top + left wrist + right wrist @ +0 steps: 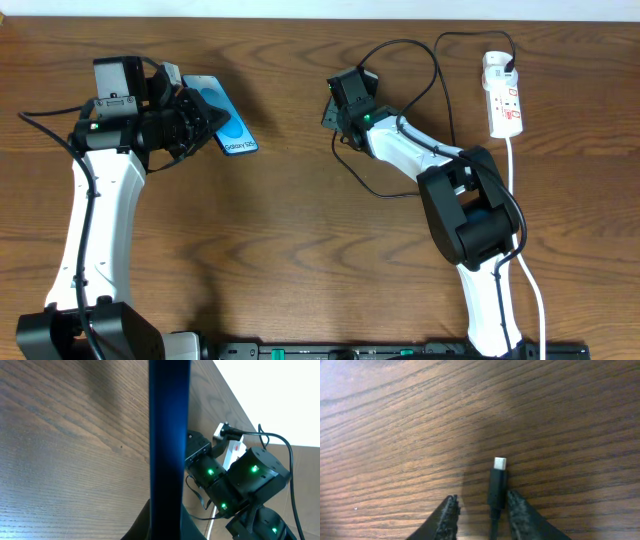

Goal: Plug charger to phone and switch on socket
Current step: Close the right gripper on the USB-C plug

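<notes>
My left gripper (197,122) is shut on the phone (228,120) and holds it at the table's upper left, blue "Galaxy S25" screen up. In the left wrist view the phone (169,435) shows edge-on as a dark blue bar between my fingers (167,527). My right gripper (342,108) is low over the table centre. Its fingers (482,496) are open around the charger's black plug (497,485). The metal tip (499,463) points away from the wrist; the plug touches the right finger, with a gap to the left one. The charger cable (440,90) loops to the white socket (503,100) at the upper right.
The socket's white cord (512,170) runs down the right side past my right arm's base. The black cable loops lie around my right arm. In the left wrist view my right arm (245,477) and the socket (232,452) stand beyond the phone.
</notes>
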You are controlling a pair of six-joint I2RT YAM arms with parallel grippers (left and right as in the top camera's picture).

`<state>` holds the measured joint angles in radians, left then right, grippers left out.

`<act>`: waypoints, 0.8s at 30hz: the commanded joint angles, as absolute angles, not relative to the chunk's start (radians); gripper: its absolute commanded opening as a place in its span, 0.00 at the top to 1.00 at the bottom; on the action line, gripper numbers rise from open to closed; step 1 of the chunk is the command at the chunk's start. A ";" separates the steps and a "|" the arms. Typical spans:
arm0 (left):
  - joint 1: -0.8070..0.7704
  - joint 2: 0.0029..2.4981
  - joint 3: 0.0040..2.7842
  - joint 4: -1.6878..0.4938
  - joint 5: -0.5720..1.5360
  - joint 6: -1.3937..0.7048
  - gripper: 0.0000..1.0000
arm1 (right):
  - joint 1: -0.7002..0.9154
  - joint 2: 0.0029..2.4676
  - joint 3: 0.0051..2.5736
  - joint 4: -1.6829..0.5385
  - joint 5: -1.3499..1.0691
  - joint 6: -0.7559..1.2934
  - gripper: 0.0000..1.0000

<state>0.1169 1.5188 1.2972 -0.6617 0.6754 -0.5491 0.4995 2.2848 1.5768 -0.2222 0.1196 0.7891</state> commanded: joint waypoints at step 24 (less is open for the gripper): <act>0.117 1.507 1.328 -0.688 0.700 -0.549 0.93 | 0.483 2.323 1.560 -0.411 0.054 0.758 0.99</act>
